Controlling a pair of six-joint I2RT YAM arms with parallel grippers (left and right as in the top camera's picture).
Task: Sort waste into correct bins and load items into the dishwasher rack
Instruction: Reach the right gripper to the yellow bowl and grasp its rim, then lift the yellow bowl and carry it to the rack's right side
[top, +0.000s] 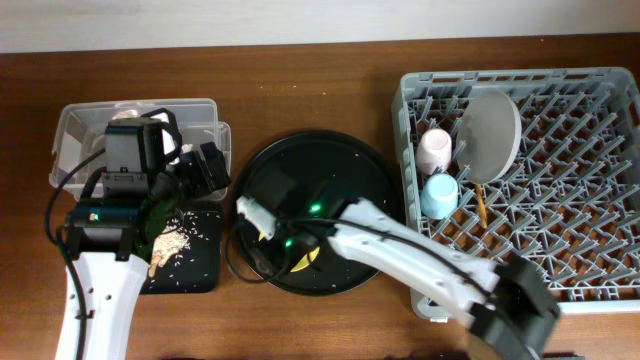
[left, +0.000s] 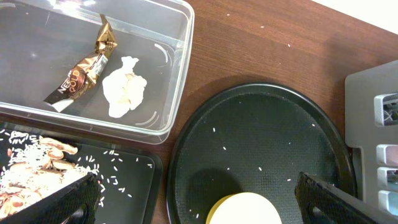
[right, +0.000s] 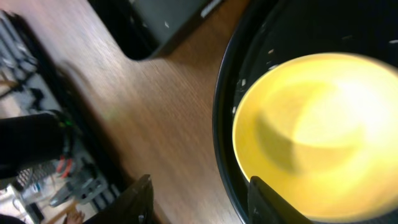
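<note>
From overhead, looks straight down on the brown wooden table (top: 300, 70); from both wrists, close and downward, sharing the round yellow bowl (left: 245, 208).

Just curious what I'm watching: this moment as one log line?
right claw: open at edge of yellow bowl | left claw: open, empty | dishwasher rack: pink cup, light-blue cup, grey plate loaded

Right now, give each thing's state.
Clear plastic box: holds gold-foil wrapper, crumpled white paper ball.
Shallow black rectangular tray: holds brownish food scraps.
Yellow bowl: on round black tray.
Grey pegged rack: holds pink cup, light-blue cup, grey plate, chopsticks.
Left gripper: open.
Right gripper: open.
</note>
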